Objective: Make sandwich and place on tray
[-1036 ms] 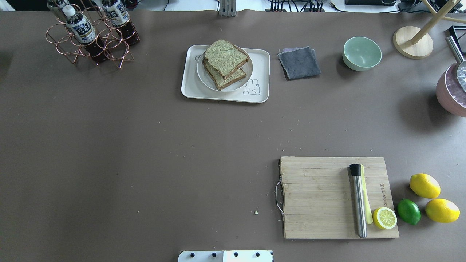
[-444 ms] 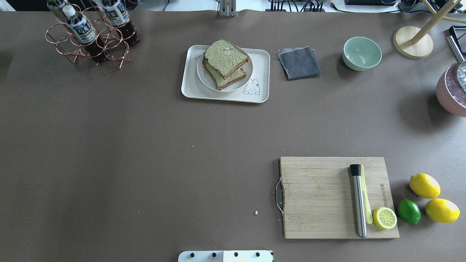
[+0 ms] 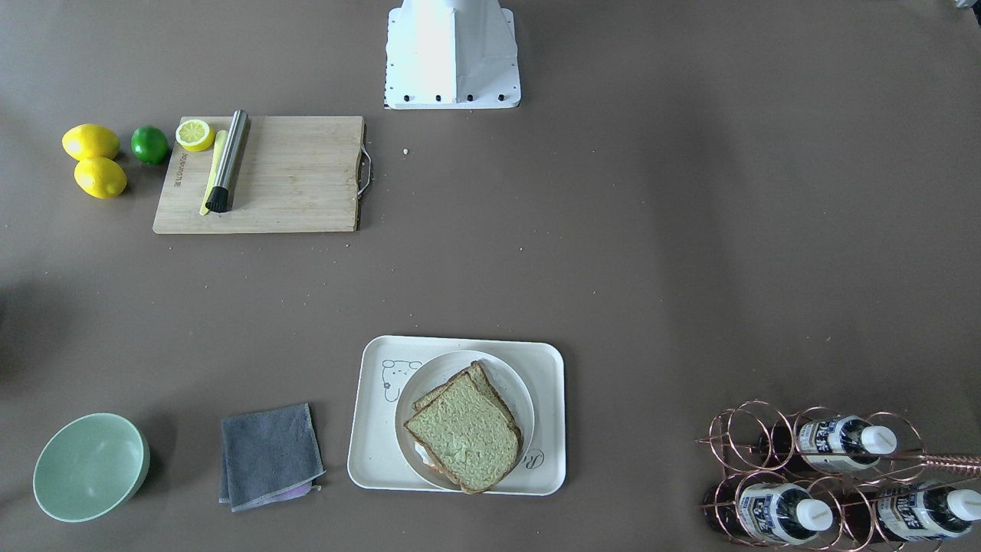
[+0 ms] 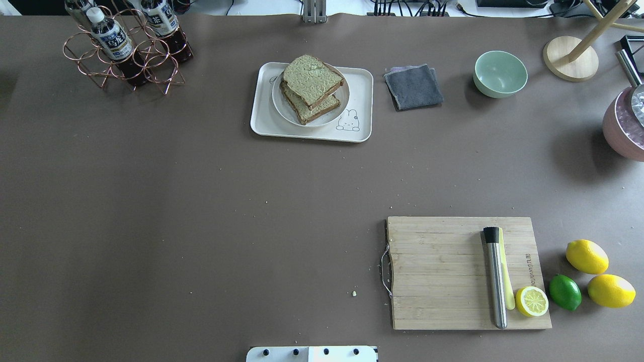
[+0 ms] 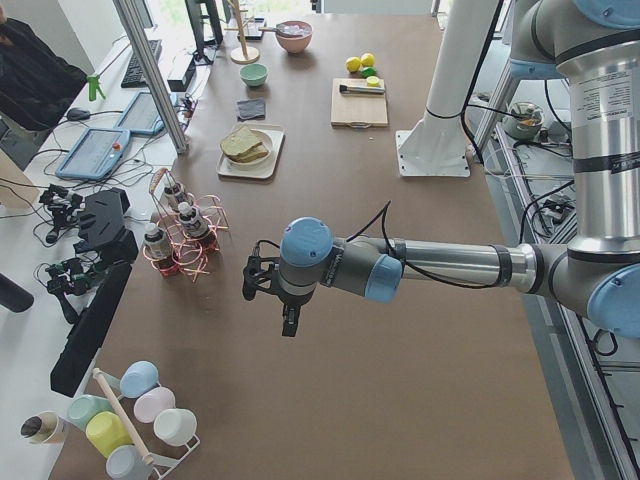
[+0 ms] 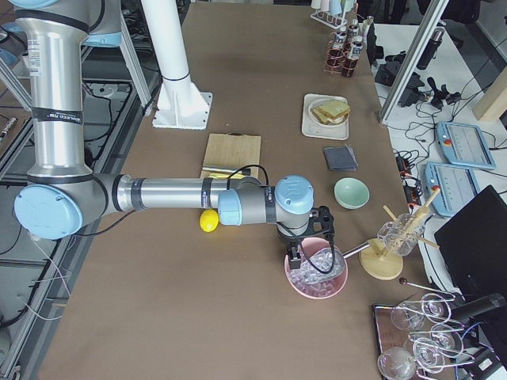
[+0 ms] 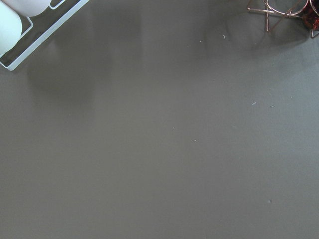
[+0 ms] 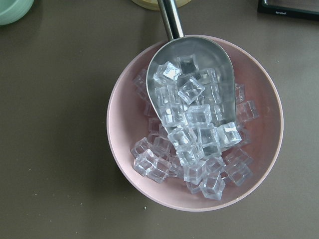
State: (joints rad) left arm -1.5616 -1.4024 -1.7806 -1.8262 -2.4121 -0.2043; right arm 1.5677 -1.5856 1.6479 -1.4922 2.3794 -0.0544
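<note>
— Square brown-crusted bread slices (image 4: 312,75)?
— Two.
— Whole yellow lemons (image 4: 586,256)?
— Two, plus one cut lemon half (image 4: 532,301) and one round green lime (image 4: 565,291).
— Dark tea bottles with white caps (image 3: 843,443)?
— Three.
— Bowls?
— Two: one pale green round bowl (image 4: 500,73), one pink bowl full of ice cubes (image 8: 122,114).
— Wooden cutting boards (image 4: 437,271), folded grey cloths (image 4: 413,86)?
— One each.

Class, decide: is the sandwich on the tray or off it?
On it: the sandwich rests on a round white plate that sits inside the tray.
</note>
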